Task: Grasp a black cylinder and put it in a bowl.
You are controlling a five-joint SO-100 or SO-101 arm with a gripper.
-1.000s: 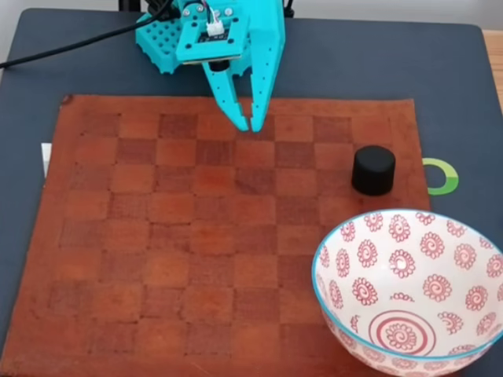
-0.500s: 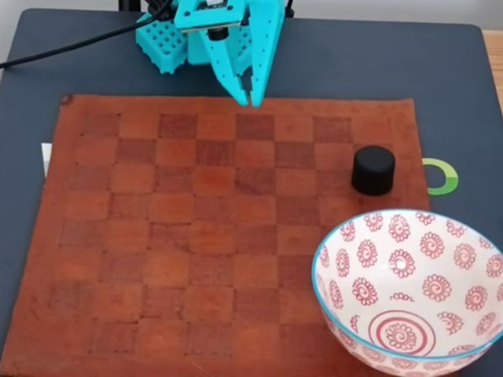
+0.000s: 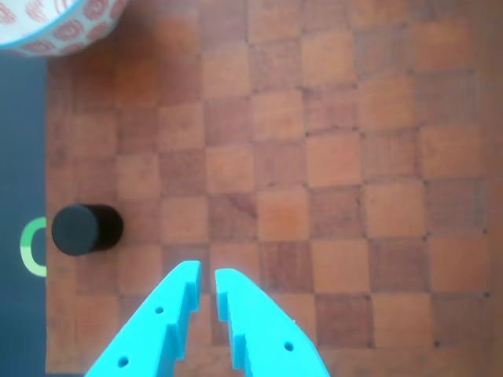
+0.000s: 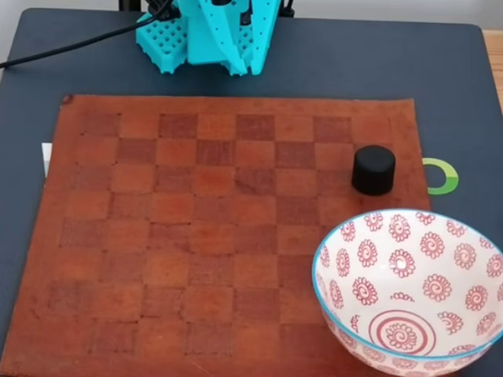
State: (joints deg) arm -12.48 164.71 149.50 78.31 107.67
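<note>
Black cylinder upright on the board, gripper held high behind it.

In the fixed view, the black cylinder (image 4: 373, 170) is seen standing on the right edge of the checkered board (image 4: 196, 236), just beside a green ring (image 4: 442, 176) and near the rim of the bowl (image 4: 338, 236), apart from both. The turquoise gripper (image 4: 245, 69) is raised at the board's far edge. In the wrist view, its jaws are nearly closed on nothing, a thin gap left between the fingertips (image 3: 186, 276), with the cylinder (image 3: 85, 228) off to the left.
</note>
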